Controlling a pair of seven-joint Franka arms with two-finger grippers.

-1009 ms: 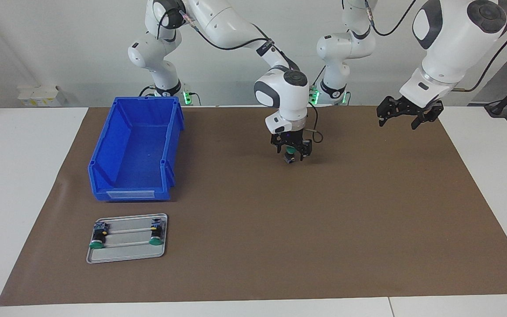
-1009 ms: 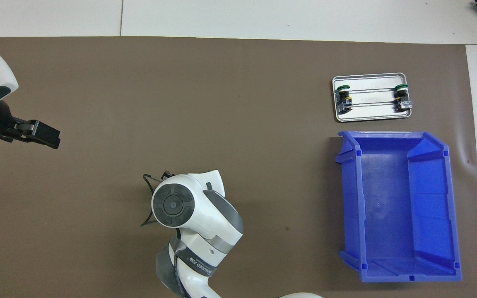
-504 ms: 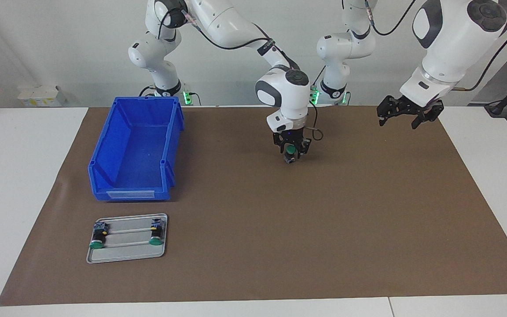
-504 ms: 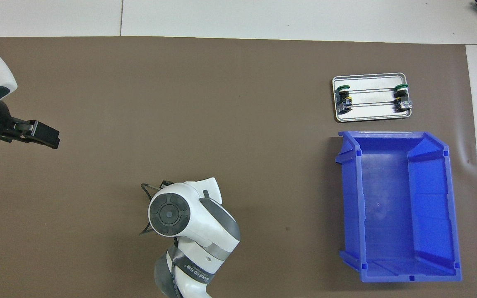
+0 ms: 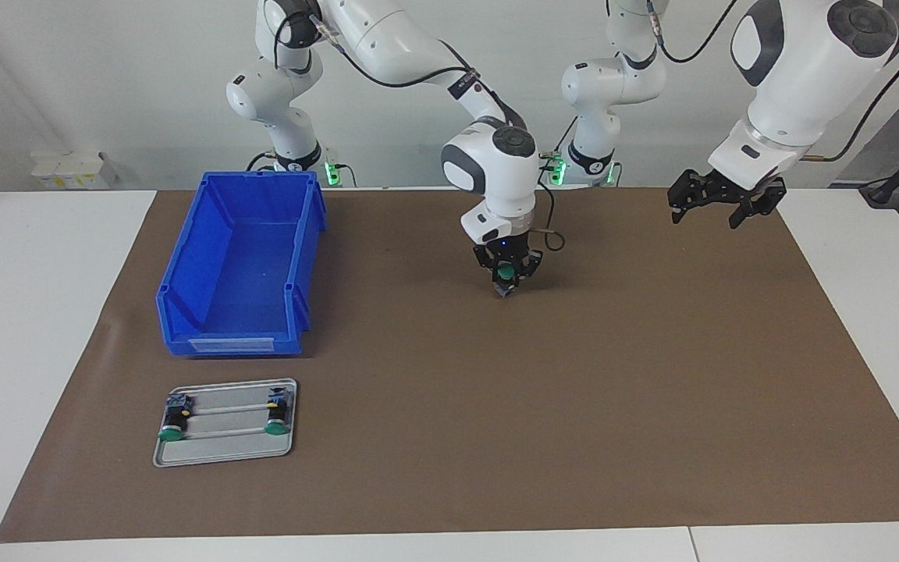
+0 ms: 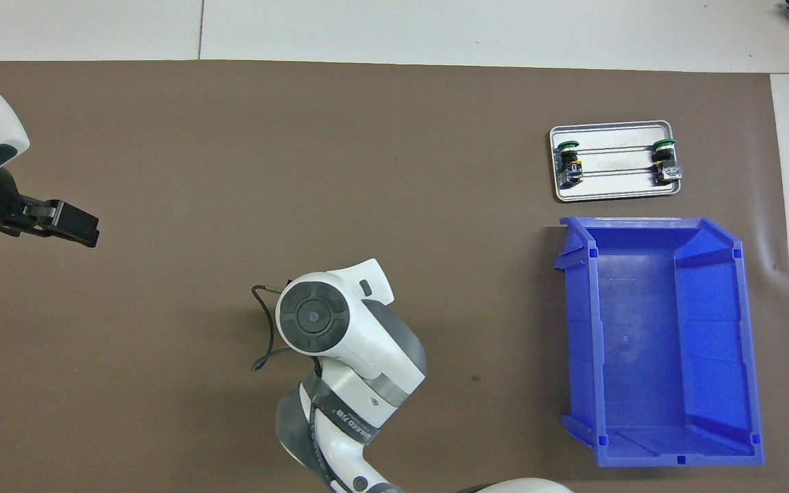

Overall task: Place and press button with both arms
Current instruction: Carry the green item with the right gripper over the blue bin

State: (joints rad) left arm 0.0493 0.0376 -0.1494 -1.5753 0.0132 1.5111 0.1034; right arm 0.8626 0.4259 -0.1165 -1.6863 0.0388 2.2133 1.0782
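Note:
The button, green cap toward the camera, sits between the fingers of my right gripper, which is shut on it low over the middle of the brown mat. Whether its lower end touches the mat I cannot tell. In the overhead view the right arm's wrist hides both the gripper and that button. My left gripper hangs open and holds nothing, over the mat toward the left arm's end, and shows as a dark hand from above. The left arm waits.
A flat grey metal tray holds two more green-capped buttons. Beside it, nearer to the robots, stands a blue bin. White table borders the mat.
My right gripper's fingers have closed on the button, and its wrist has turned and shifted a little toward the right arm's end. The left arm has stayed where it was.

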